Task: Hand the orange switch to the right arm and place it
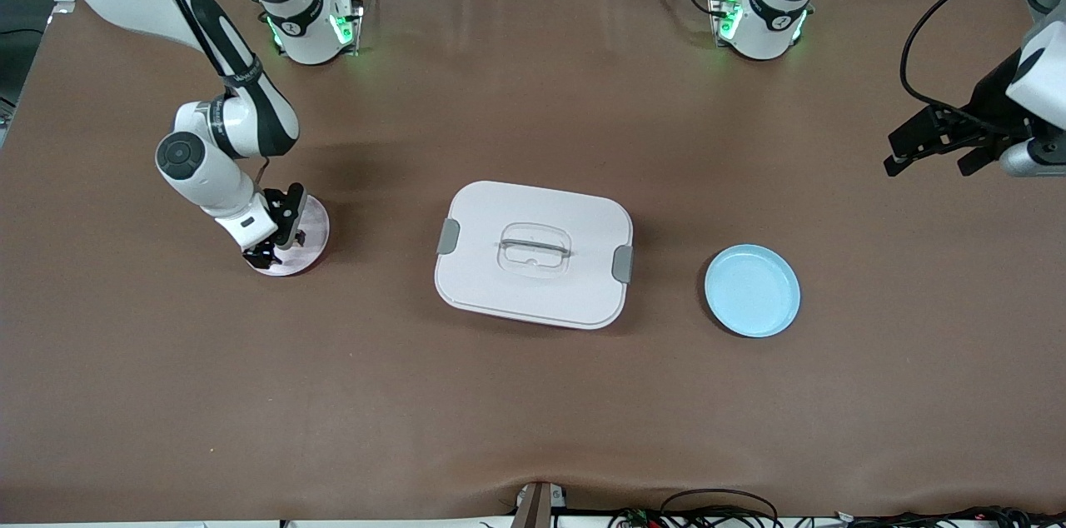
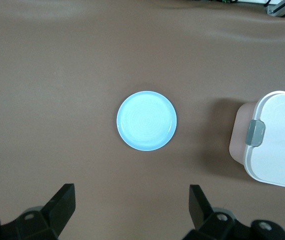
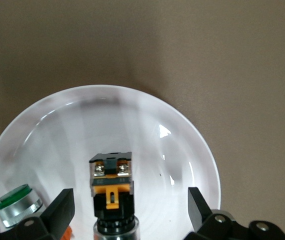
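The orange switch [image 3: 111,192], a black block with an orange band and a round end, lies on a white plate [image 3: 147,130] at the right arm's end of the table. My right gripper [image 3: 127,210] is open low over this plate [image 1: 315,232], with a finger on each side of the switch and not touching it. In the front view the right gripper [image 1: 279,241] hides the switch. My left gripper [image 1: 929,166] is open and empty, up in the air at the left arm's end of the table; it also shows in the left wrist view [image 2: 131,205].
A small part with a green cap [image 3: 16,204] lies on the same white plate, beside the switch. A white lidded box [image 1: 534,254] sits at mid-table. A light blue plate [image 1: 752,290] lies beside it toward the left arm's end and holds nothing [image 2: 146,120].
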You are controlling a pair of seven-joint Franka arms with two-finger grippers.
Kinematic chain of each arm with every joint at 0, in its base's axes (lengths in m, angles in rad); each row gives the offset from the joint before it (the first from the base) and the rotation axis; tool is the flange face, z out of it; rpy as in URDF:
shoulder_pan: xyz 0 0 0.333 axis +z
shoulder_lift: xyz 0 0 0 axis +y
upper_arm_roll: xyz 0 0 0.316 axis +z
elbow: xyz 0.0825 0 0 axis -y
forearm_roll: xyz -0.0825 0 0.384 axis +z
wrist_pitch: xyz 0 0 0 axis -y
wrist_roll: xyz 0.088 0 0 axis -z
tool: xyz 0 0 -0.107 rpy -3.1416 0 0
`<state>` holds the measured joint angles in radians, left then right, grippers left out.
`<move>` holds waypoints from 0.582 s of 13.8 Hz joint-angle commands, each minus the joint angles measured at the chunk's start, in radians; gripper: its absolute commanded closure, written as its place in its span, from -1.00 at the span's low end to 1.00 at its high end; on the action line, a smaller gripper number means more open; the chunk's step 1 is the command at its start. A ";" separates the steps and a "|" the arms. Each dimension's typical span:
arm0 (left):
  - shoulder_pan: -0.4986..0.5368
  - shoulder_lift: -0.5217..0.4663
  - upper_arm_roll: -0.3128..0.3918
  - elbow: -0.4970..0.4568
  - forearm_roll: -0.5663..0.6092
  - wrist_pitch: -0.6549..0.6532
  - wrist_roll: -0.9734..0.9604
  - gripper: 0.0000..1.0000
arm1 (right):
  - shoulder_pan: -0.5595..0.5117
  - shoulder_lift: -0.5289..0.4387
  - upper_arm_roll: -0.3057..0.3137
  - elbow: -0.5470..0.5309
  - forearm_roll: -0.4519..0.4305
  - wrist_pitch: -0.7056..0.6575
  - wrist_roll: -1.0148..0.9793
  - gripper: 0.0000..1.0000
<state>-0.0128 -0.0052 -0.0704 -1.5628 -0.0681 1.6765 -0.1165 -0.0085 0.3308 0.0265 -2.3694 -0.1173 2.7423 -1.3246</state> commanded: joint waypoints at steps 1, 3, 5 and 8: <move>0.023 -0.051 -0.019 -0.037 0.016 -0.006 0.005 -1.00 | -0.016 -0.009 0.015 0.053 -0.016 -0.106 0.015 -1.00; 0.039 -0.129 -0.017 -0.162 0.016 0.029 0.017 -1.00 | -0.013 -0.024 0.015 0.099 -0.013 -0.218 0.019 -1.00; 0.043 -0.221 -0.019 -0.306 0.016 0.142 0.017 -1.00 | -0.011 -0.035 0.016 0.157 -0.009 -0.332 0.019 -1.00; 0.042 -0.226 -0.023 -0.298 0.016 0.144 0.017 -1.00 | -0.010 -0.041 0.018 0.264 -0.007 -0.526 0.080 -1.00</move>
<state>0.0142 -0.1898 -0.0760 -1.8266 -0.0681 1.7959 -0.1164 -0.0085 0.3033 0.0301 -2.1647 -0.1171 2.3259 -1.2966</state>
